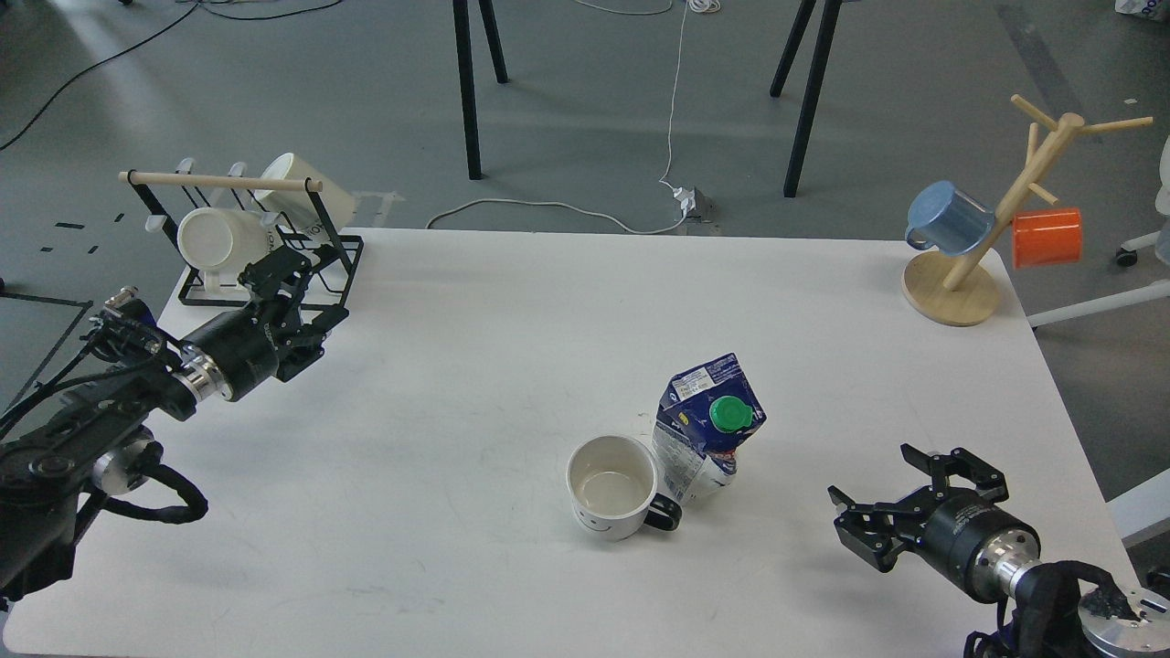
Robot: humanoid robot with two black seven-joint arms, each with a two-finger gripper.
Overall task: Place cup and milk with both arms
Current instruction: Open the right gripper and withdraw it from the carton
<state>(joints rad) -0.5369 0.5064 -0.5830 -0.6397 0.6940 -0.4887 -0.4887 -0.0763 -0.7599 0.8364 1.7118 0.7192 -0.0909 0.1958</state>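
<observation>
White laminate table [475, 366], one in number, flat and rectangular with rounded corners, is carrying a dish rack, a mug tree, a carton and a cup. Two black arms are reaching over it. One black wire dish rack [340, 265] with a wooden rail is standing at the far left corner, holding two white mugs [222, 239], one lying on its side and one tilted. One wooden mug tree [969, 265] on a round base is standing at the far right corner, carrying one blue mug [951, 217] and one orange mug [1047, 237].

One milk carton [706, 428], blue and white, dented cardboard with a round green cap, is leaning near the table's centre, slightly right. One cup [611, 486], cream ceramic, cylindrical, with a black handle and a small smiley face, is sitting upright just beside the carton on its left, handle pointing toward it; contact cannot be confirmed.

Left gripper [291, 302] is hovering next to the rack's near edge; its fingers are reading as one dark mass, so opening cannot be determined. Right gripper [891, 498] is sitting low over the near right table area, fingers spread wide, holding nothing, well apart from the carton.
</observation>
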